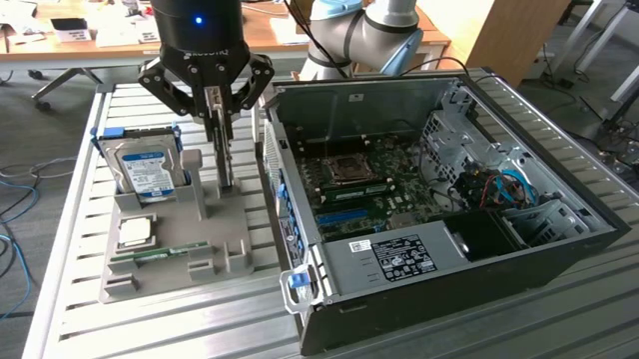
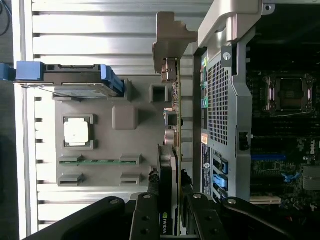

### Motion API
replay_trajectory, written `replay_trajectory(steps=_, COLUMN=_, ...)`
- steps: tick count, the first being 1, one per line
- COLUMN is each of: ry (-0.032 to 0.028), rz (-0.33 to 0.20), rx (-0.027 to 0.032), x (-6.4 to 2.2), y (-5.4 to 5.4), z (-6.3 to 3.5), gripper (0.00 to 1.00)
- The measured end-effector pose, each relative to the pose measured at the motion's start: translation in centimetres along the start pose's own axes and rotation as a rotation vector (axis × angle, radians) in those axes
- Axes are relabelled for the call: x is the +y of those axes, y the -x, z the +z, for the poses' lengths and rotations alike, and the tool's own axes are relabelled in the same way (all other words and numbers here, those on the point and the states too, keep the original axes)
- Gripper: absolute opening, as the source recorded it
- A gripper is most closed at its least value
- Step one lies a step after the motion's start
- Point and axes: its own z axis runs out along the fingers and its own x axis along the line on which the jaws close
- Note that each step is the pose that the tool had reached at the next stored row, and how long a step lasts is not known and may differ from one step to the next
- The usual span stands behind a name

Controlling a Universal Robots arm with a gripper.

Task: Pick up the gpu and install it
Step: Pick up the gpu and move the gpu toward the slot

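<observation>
The fingers [image 2: 144, 212] pinch the top edge of the thin gpu [image 2: 170, 165], which looks stiff, light and easy to break.

A silvery slatted metal tabletop [image 1: 70, 299] carries a grey moulded plastic parts holder [image 1: 170, 273] toward its edge on the exterior view's left and, just beside it, an open black desktop computer case [image 1: 450, 299] toward the opposite edge.

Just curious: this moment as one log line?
gripper: shut on thin black gpu card | card: upright at grey tray | installed: no
</observation>
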Motion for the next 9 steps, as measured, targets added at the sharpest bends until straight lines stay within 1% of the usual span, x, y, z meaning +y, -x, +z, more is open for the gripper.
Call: replay_trajectory(steps=9, ry=-0.0002, rz=0.0, rx=0.0002, x=0.0, y=0.0, z=-0.03, gripper=0.27)
